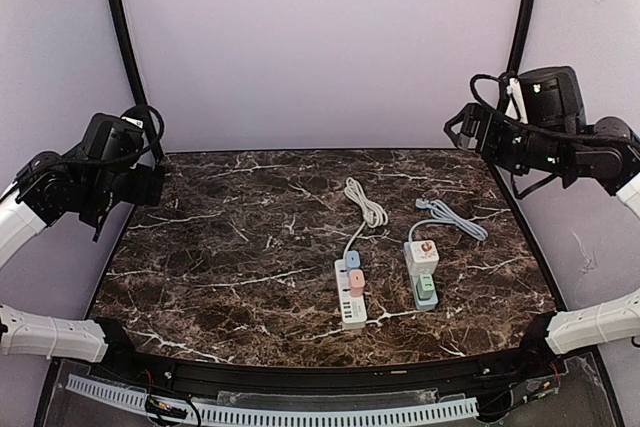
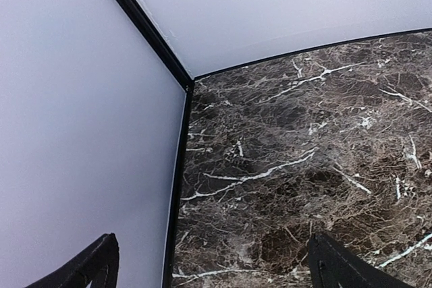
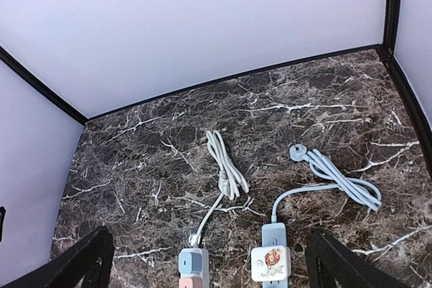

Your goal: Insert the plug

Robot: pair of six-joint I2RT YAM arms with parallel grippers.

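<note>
marble table [image 1: 200, 247] | left gripper [image 2: 212, 271], right gripper [image 3: 209, 264] spread wide, empty | grey power strip [image 3: 273, 236] partly cropped in right wrist view only

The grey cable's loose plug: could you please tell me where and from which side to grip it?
Probably by the plug head, from straight above, pinching across its sides: it lies flat on the table, with its cable trailing off one side only.
</note>
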